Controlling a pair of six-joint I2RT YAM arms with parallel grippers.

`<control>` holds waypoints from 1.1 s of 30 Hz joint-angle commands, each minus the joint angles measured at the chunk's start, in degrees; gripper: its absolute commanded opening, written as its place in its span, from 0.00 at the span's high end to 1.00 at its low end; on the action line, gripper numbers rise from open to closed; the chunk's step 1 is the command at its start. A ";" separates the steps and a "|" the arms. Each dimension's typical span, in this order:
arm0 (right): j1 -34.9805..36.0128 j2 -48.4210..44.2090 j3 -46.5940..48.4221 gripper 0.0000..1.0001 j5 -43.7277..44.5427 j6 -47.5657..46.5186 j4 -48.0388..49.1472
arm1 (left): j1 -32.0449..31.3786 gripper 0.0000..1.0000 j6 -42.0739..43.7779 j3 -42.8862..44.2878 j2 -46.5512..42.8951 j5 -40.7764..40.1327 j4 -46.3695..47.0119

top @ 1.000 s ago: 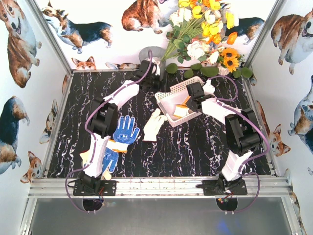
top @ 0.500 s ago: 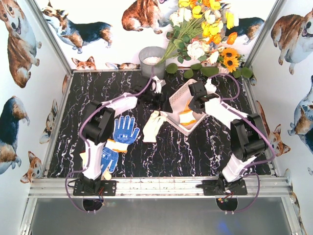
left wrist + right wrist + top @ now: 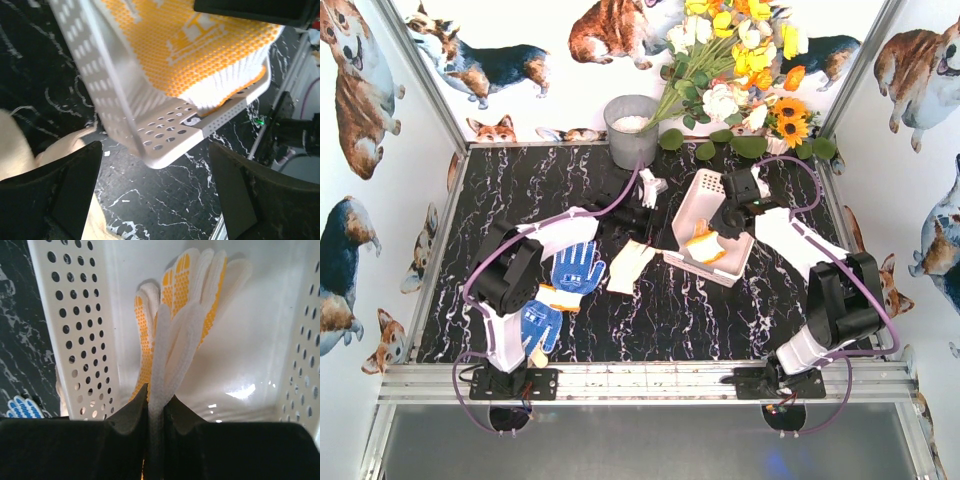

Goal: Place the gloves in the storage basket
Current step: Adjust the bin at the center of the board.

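Marbled black bench (image 3: pixel 720 310). Basket (image 3: pixel 702 190): toward back edge, tilted. Right jaws: clamped on yellow glove (image 3: pixel 175 290) inside. Left jaws: open, beside white glove (image 3: pixel 630 265). Risk: unreleased grip drags glove out, tips basket.

We log the table (image 3: pixel 720 310) black with white marble veining. The basket (image 3: pixel 704 188) is white, its sides pierced with round holes. The white glove (image 3: pixel 172 315) inside carries yellow-orange dots. We see blue gloves (image 3: pixel 575 268) dotted white, a plain cream glove (image 3: pixel 630 265), a grey bucket (image 3: pixel 628 145), and a backdrop (image 3: pixel 520 40) printed with corgis.
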 commanded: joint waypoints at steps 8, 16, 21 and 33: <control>-1.42 4.49 -0.29 1.00 1.22 -0.20 -0.45 | -2.70 0.18 3.60 2.37 -6.70 -16.41 -8.24; -1.42 5.93 0.05 1.00 7.79 0.05 -1.96 | -5.02 0.18 3.17 4.35 -8.04 -19.15 -7.79; -1.48 8.59 2.42 1.00 8.81 -1.14 -1.20 | -4.90 0.17 2.43 5.96 -5.71 -23.04 -7.69; -2.15 12.71 5.99 1.00 3.71 -1.47 6.63 | -4.56 0.17 -0.10 8.54 0.91 -22.53 -5.58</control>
